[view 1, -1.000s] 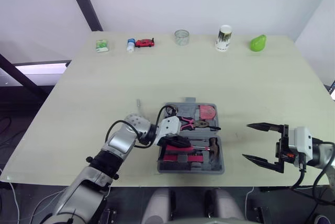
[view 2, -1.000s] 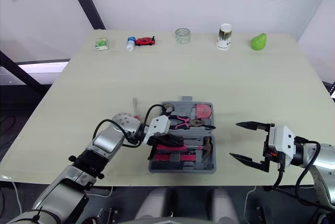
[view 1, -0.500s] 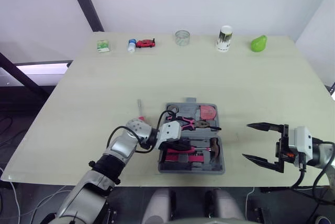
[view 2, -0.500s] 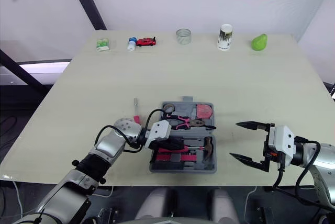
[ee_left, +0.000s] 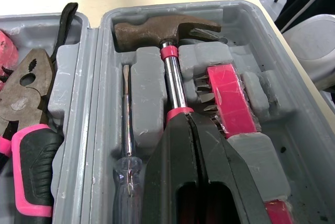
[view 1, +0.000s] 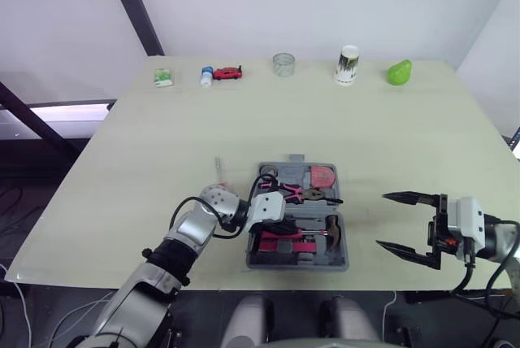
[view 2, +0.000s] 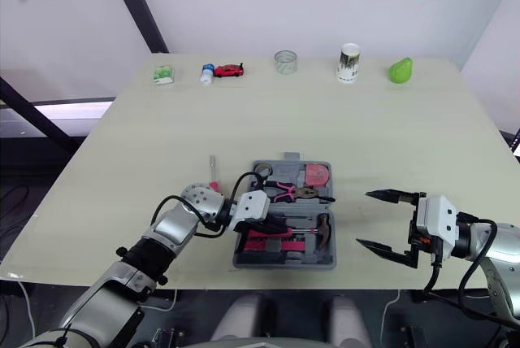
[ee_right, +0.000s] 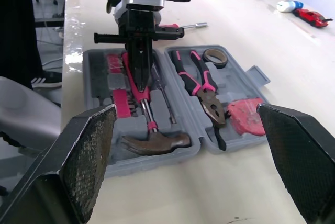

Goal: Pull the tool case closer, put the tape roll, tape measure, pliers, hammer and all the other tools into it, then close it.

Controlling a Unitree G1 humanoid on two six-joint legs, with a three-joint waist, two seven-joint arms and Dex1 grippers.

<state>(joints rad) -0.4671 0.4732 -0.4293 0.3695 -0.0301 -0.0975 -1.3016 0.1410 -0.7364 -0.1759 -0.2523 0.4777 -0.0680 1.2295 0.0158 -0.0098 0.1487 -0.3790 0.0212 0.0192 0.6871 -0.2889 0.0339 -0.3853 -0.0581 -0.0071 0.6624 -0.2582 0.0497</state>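
Observation:
The grey tool case (view 1: pixel 341 238) lies open near the table's front edge. In it are the hammer (ee_left: pixel 173 80), pink-handled pliers (view 1: pixel 305 193), the red tape measure (view 1: pixel 322 175), the black tape roll (ee_right: pixel 214 56), a clear screwdriver (ee_left: pixel 127 148) and a pink bit holder (ee_left: pixel 228 101). My left gripper (ee_left: pixel 189 120) is shut, its fingers pressed together right over the hammer's handle. A small pink-handled screwdriver (view 1: pixel 218 167) lies on the table to the left of the case. My right gripper (view 1: pixel 382 219) hangs open to the right of the case, holding nothing.
Along the far edge stand a green-white box (view 1: pixel 164 77), a small bottle (view 1: pixel 206 76), a red toy car (view 1: pixel 228 73), a glass cup (view 1: pixel 283 64), a white cup (view 1: pixel 348 64) and a green pear (view 1: pixel 398 71). The case sits close to the front edge.
The left forearm has shifted a little, uncovering the small screwdriver on the table. Its gripper stays over the hammer's handle. The right arm is unmoved. The camera has tilted slightly.

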